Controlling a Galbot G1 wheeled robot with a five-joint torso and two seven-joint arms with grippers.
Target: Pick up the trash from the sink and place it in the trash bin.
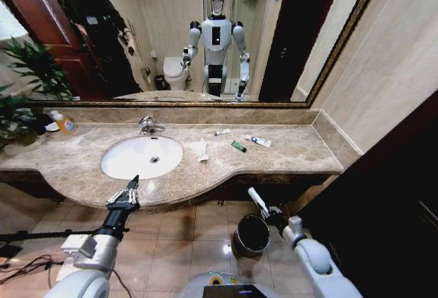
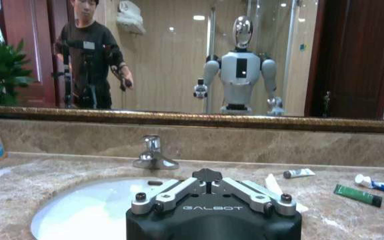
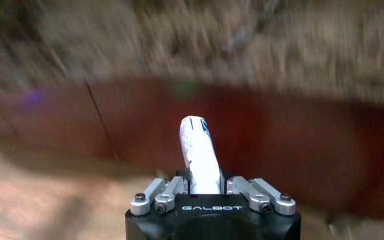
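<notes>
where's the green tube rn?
Head view: green tube lies on the countertop right of the sink, between the tissue and the toothpaste tube.

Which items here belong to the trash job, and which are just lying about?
Job: white tube in right tool; bin; tissue; small tube; green tube; toothpaste; sink.
Lying about: soap bottle; plant; faucet.

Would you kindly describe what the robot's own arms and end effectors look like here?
Both arms have smooth, rounded silver-grey shells. The left end effector sits on a black wrist, with slim silver linkage bars and dark tips. The right end effector has the same black housing, marked GALBOT in pale letters, with silver bars and dark bolts.
</notes>
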